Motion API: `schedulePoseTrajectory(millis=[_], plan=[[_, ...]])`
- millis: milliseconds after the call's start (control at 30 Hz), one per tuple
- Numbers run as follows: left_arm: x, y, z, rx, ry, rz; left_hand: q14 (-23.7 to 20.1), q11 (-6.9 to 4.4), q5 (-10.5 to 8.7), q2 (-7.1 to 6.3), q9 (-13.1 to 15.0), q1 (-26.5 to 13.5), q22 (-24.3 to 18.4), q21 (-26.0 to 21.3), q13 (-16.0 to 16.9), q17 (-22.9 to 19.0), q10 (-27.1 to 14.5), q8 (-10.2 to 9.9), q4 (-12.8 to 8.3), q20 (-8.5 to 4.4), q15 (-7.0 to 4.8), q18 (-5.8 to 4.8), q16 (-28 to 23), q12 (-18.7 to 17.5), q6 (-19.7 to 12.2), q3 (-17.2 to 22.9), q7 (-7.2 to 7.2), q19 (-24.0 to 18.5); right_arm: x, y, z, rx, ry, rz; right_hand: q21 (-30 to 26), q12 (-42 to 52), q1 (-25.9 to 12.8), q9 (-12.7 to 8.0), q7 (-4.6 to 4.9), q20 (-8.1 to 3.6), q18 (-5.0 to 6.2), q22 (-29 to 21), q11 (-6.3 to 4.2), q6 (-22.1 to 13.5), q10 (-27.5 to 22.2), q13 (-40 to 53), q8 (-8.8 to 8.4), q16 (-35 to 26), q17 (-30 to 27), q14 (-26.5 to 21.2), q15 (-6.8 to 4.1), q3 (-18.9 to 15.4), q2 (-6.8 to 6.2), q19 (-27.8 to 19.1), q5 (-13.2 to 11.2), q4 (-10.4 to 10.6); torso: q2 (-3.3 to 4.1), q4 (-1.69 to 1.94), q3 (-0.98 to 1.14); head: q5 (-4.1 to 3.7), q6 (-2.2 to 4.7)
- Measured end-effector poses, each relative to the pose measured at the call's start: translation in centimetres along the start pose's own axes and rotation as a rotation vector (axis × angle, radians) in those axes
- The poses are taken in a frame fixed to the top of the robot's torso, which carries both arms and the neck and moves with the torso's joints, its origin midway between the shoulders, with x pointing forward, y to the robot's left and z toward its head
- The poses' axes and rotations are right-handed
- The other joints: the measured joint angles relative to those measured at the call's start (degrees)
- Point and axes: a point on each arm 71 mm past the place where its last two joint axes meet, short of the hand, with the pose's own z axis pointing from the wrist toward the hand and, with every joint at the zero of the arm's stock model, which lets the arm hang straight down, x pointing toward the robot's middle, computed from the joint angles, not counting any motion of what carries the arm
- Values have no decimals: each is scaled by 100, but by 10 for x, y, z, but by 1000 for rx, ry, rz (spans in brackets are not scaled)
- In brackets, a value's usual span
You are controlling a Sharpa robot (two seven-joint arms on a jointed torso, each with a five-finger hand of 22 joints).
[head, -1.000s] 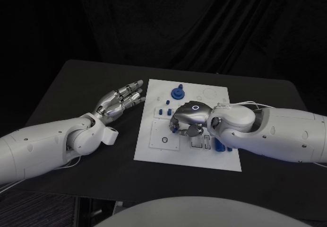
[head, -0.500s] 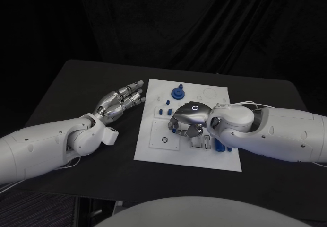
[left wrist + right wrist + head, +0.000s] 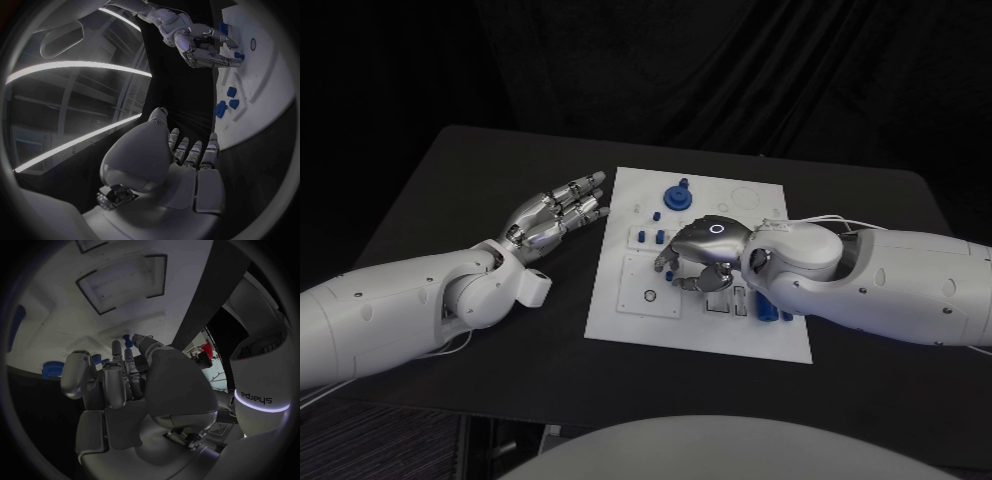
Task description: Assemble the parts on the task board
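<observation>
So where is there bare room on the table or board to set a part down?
Bare table lies behind the left hand, and along the near edge before the board. The board's near strip is bare too. Crowded: the board's middle, under the right hand, among blue parts.

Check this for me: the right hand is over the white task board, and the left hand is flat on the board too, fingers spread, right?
Not quite. The right hand is over the task board, but the left hand is not on it: the head view shows it open over the black table beside the board's edge, holding nothing.
</observation>
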Motion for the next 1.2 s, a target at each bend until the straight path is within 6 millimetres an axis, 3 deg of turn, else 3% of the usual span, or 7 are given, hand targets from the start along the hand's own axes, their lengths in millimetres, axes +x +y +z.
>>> schedulePoseTrajectory(millis=[100,200,367,567,767,933,1200], plan=[[0,0,-1,-1,-1,0,0,0,0,0,0,0,0,0,0,0,0,0,0,0,0,0,0,0,0,0,0,0,-1,-2,-5,7,-14,2,0,0,0,-3,0,0,0,0,20,0,-20,0,0,0,0,0,0,-17,0,0,0,17,0,-2,1,7,0],[-1,0,-1,-1,-2,0,0,0,0,0,0,0,-13,0,0,0,0,0,0,12,0,0,0,0,21,0,21,-12,-7,-6,-11,15,-34,-5,-33,0,-22,-11,23,0,93,0,20,23,-81,0,28,-21,0,0,0,-31,-22,-41,0,31,0,-2,3,22,0],[1,0,-3,-1,0,-4,-23,0,0,0,10,0,-115,0,0,0,0,0,-17,0,-23,-1,0,1,70,17,70,-41,-37,-23,-27,62,-93,-46,490,-77,-92,-71,10,-32,91,0,31,115,-302,-16,29,324,0,0,0,-116,-77,259,0,117,-1,-3,5,21,0],[3,-1,-3,0,-5,-1,-78,-3,28,0,25,0,-234,0,19,0,61,32,-1,-135,-203,92,0,133,203,21,38,-115,-54,-43,-52,150,-127,-58,308,-542,-108,-449,7,-22,91,0,94,-222,-1091,-328,1,263,0,0,0,-517,-93,222,0,353,-2,-10,14,8,0],[2,-1,-4,0,-17,8,-62,12,50,0,25,0,-254,0,19,0,76,32,17,-156,-227,91,0,133,203,15,38,-136,-54,-64,-72,243,-127,-48,207,-622,95,-690,-21,-31,91,4,113,-266,-1177,-517,1,202,0,0,0,-829,-120,195,0,651,3,-8,13,-5,0],[1,-1,-5,-1,-24,14,-62,12,50,0,25,0,-248,0,18,0,76,32,17,-156,-227,91,0,133,203,16,38,-136,-46,-80,-85,313,-108,-33,172,-622,189,-804,22,-31,90,4,118,-223,-1171,-599,1,202,0,0,0,-953,-165,195,0,917,3,-1,4,5,0],[-1,0,-5,-2,-30,18,-62,12,71,0,24,0,-217,0,18,0,76,32,17,-156,-226,90,0,133,203,15,38,-135,-31,-85,-89,344,-74,-9,172,-580,325,-898,37,-31,90,3,120,-136,-996,-661,11,179,0,0,0,-1004,-130,195,0,1083,3,-2,5,2,0]])
